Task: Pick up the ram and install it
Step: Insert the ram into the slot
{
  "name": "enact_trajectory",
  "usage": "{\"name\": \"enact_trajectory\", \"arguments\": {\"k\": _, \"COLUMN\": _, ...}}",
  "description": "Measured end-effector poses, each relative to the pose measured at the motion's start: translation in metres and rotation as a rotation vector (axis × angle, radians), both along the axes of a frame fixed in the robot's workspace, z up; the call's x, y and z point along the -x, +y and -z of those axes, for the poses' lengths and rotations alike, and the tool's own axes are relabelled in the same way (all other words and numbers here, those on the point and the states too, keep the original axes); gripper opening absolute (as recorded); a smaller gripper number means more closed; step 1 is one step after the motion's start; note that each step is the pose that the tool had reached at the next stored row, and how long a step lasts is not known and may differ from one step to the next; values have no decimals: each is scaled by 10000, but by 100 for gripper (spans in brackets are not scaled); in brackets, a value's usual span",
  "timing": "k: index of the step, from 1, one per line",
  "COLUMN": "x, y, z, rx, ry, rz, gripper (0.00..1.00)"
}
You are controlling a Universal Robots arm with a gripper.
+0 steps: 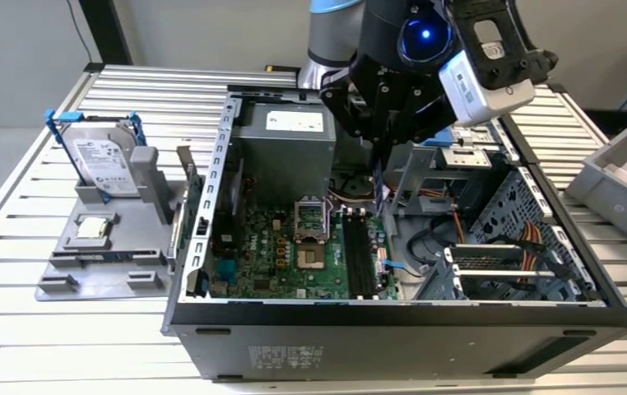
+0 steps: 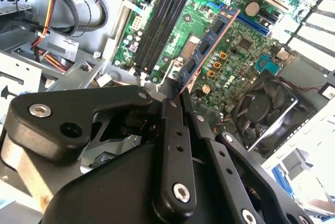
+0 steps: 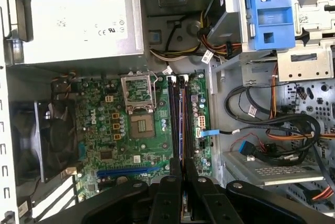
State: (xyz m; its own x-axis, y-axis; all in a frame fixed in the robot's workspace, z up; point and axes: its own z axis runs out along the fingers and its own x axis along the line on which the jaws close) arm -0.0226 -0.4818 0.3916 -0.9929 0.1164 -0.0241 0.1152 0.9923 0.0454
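My gripper [image 1: 383, 152] hangs inside the open computer case [image 1: 198, 247] and is shut on the ram [image 1: 381, 181], a thin stick that points down edge-on. In the second wrist view the ram [image 2: 208, 43] runs out from between the fingers [image 2: 170, 130], showing its row of black chips, above the green motherboard [image 2: 230, 51]. Its lower end hovers apart from the board, close to the long black memory slots [image 1: 359, 251]. In the first wrist view the gripper [image 3: 182, 170] lines up with those slots [image 3: 180, 114].
A silver hard drive in a blue frame [image 1: 105, 160] and a small square CPU chip [image 1: 94, 229] sit on a grey holder [image 1: 72, 276] at the exterior view's left. Inside the case are the power supply [image 1: 286, 148], CPU socket [image 3: 141, 96], fan [image 2: 264, 109] and cable bundles [image 1: 489, 239].
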Motion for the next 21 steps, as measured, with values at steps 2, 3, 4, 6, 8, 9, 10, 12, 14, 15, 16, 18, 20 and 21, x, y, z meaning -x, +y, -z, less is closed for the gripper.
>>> {"name": "enact_trajectory", "arguments": {"k": 2, "x": 0, "y": 0, "z": 17, "rx": 39, "ry": 1, "rz": 0, "gripper": 0}}
{"name": "enact_trajectory", "arguments": {"k": 3, "x": 0, "y": 0, "z": 29, "rx": 73, "ry": 1, "rz": 0, "gripper": 0}}
{"name": "enact_trajectory", "arguments": {"k": 4, "x": 0, "y": 0, "z": 39, "rx": 104, "ry": 0, "rz": 0, "gripper": 0}}
{"name": "enact_trajectory", "arguments": {"k": 6, "x": 0, "y": 0, "z": 63, "rx": 188, "ry": 0, "rz": 0, "gripper": 0}}
{"name": "enact_trajectory", "arguments": {"k": 8, "x": 0, "y": 1, "z": 82, "rx": 272, "ry": 0, "rz": -1, "gripper": 0}}
{"name": "enact_trajectory", "arguments": {"k": 9, "x": 0, "y": 3, "z": 91, "rx": 315, "ry": 1, "rz": 0, "gripper": 0}}
{"name": "enact_trajectory", "arguments": {"k": 10, "x": 0, "y": 5, "z": 98, "rx": 335, "ry": 2, "rz": 0, "gripper": 0}}
{"name": "enact_trajectory", "arguments": {"k": 12, "x": 0, "y": 13, "z": 109, "rx": 348, "ry": 1, "rz": 0, "gripper": 0}}
{"name": "enact_trajectory", "arguments": {"k": 14, "x": 0, "y": 22, "z": 119, "rx": 351, "ry": 1, "rz": 0, "gripper": 0}}
{"name": "enact_trajectory", "arguments": {"k": 15, "x": 0, "y": 27, "z": 123, "rx": 354, "ry": 1, "rz": 0, "gripper": 0}}
{"name": "enact_trajectory", "arguments": {"k": 16, "x": 0, "y": 31, "z": 126, "rx": 355, "ry": 1, "rz": 0, "gripper": 0}}
{"name": "enact_trajectory", "arguments": {"k": 18, "x": 0, "y": 40, "z": 134, "rx": 358, "ry": 0, "rz": 0, "gripper": 0}}
{"name": "enact_trajectory", "arguments": {"k": 20, "x": -2, "y": 49, "z": 139, "rx": 359, "ry": 0, "rz": 0, "gripper": 0}}
{"name": "enact_trajectory", "arguments": {"k": 21, "x": -4, "y": 54, "z": 142, "rx": 362, "ry": 0, "rz": 0, "gripper": 0}}
